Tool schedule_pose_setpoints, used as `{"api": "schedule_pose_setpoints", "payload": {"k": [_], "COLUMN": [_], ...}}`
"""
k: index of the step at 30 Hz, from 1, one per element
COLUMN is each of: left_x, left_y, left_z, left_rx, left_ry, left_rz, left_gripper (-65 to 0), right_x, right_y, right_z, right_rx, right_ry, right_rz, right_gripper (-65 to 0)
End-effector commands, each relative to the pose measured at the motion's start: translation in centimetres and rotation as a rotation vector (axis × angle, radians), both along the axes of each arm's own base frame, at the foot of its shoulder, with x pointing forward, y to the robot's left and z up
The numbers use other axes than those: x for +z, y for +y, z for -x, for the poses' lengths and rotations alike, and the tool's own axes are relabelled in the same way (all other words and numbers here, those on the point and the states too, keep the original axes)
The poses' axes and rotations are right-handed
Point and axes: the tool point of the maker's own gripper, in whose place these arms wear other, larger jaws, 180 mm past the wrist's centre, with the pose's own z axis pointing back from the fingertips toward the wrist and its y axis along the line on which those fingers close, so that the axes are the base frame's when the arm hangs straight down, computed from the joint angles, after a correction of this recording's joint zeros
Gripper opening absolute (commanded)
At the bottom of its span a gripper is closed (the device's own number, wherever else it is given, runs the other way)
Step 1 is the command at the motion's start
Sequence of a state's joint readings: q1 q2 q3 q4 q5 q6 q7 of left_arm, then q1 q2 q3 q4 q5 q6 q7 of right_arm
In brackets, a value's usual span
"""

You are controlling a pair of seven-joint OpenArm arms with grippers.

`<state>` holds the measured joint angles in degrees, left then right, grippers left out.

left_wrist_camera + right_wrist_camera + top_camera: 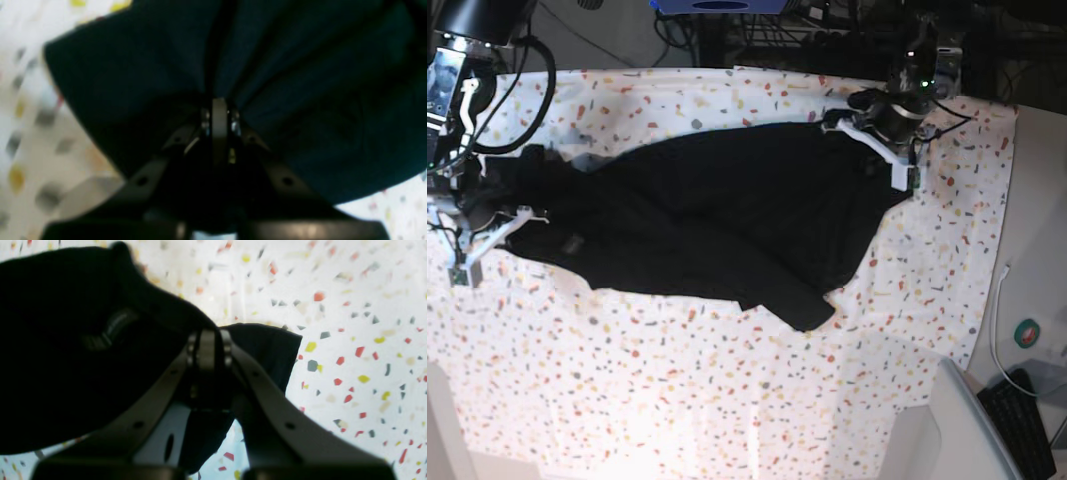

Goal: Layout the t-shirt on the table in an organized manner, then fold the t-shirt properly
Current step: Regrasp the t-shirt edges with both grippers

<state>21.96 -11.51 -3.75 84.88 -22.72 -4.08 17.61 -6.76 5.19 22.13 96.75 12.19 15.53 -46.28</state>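
Note:
The black t-shirt lies spread and wrinkled across the far half of the speckled table, with one flap pointing toward the front. At the shirt's right end, my left gripper points down. In the left wrist view its fingertips are shut on gathered folds of the t-shirt. At the shirt's left end, my right gripper is also shut on the fabric. The right wrist view shows its tips pinching the t-shirt, with a sleeve end just beyond them.
A black keyboard and a white cable lie off the table's right edge, near a small round green item. Dark equipment and cables stand behind the far edge. Speckled cloth lies bare around the shirt.

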Motion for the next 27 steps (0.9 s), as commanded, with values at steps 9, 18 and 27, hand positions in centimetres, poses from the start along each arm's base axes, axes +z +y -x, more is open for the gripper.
{"api": "schedule_pose_setpoints", "payload": {"k": [9,18,27], "left_x": [8.1,9.4,5.4], "left_y": [3.1,-2.7,-2.7], "left_z": [-2.9,-15.2,-19.2], "left_rx": [0.113,0.019,0.208], "left_ry": [-0.238,-0.342,-0.206], "left_rz": [-0.027,0.07,0.065], "left_gripper": [-46.9,-16.9,-16.3], "right_x": [-0.9,-0.9,-0.8], "right_y": [-0.3,-0.3,-0.3], "right_z": [0.1,-0.1,-0.1], "right_rx": [-0.007,-0.006,-0.005], "right_ry": [-0.007,-0.009,-0.011], "right_rz": [-0.01,-0.01,-0.008], "right_gripper": [-65.0,-65.0,-65.0]}}
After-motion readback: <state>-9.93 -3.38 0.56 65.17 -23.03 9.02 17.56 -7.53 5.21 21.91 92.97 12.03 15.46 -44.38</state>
